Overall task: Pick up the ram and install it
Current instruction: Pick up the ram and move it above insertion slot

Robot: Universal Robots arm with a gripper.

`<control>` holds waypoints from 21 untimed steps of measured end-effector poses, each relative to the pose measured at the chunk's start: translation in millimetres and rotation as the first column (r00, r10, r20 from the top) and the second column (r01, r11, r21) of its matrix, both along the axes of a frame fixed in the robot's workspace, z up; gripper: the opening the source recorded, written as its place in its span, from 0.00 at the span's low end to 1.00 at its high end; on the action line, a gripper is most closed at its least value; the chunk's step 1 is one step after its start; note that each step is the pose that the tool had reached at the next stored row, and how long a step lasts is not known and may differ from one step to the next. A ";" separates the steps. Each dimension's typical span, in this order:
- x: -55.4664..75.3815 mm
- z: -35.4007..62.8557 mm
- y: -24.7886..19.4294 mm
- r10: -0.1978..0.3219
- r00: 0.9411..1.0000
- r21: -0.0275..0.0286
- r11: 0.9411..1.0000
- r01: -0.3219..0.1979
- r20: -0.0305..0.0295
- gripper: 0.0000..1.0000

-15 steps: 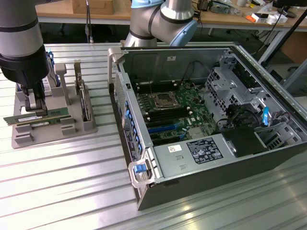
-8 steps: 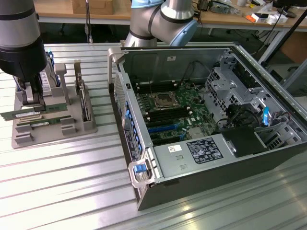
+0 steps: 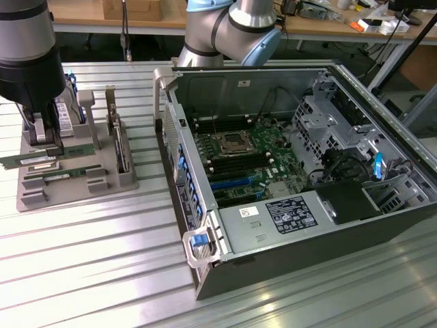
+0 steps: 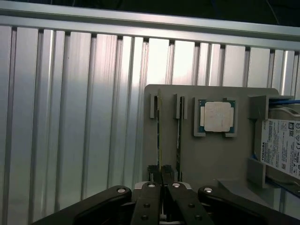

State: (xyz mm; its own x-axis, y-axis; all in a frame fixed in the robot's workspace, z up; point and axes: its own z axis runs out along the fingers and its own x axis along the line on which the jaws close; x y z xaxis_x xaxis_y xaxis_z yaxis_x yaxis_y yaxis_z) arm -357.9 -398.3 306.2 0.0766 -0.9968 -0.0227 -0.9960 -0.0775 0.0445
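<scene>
Tray: grey tray (image 3: 82,188) (image 4: 211,159) holds 1 stick, a CPU chip (image 4: 216,116) and a hard drive (image 4: 281,145).
Ram: the ram (image 3: 27,161) (image 4: 159,136) is held up above the tray and the second stick (image 3: 68,172) (image 4: 178,136).
Gripper: gripper (image 3: 44,140) (image 4: 161,180) is clamped on the ram.
Case: open computer case (image 3: 205,273), motherboard (image 3: 246,157) inside.
Surface: ribbed metal table (image 3: 89,260) (image 4: 70,117).
Room: cluttered wooden bench (image 3: 328,27) behind.

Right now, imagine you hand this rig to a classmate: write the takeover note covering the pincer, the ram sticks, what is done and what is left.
Pincer: shut on one ram stick, above the grey holder.
Other ram stick: lies in the holder, untouched.
Done: grasp made; the stick is lifted clear.
Left: the install. The held stick is not yet in the memory slots of the open computer case.
</scene>
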 end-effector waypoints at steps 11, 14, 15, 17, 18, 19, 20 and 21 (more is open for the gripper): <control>0.0 10.0 0.0 0.000 1.000 0.000 1.000 0.000 0.000 0.12; 0.0 14.7 0.0 0.000 1.000 0.000 1.000 0.000 0.000 0.12; 0.0 16.9 0.0 0.000 1.000 0.000 1.000 0.000 0.000 0.12; 0.0 20.4 0.0 0.000 1.000 0.000 1.000 0.000 0.000 0.12; 0.0 22.0 0.0 0.000 1.000 0.000 1.000 0.000 0.000 0.12; 0.0 23.7 0.0 0.000 1.000 0.000 1.000 0.000 0.000 0.12; 0.0 26.8 0.0 0.000 1.000 0.000 1.000 0.000 0.000 0.12; 0.0 30.4 0.0 0.000 1.000 0.000 1.000 0.000 0.000 0.12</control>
State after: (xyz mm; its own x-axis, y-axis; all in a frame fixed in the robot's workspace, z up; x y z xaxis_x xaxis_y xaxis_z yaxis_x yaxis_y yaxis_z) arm -357.9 -398.4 336.5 0.0766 -0.9968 -0.0227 -0.9960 -0.0776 0.0446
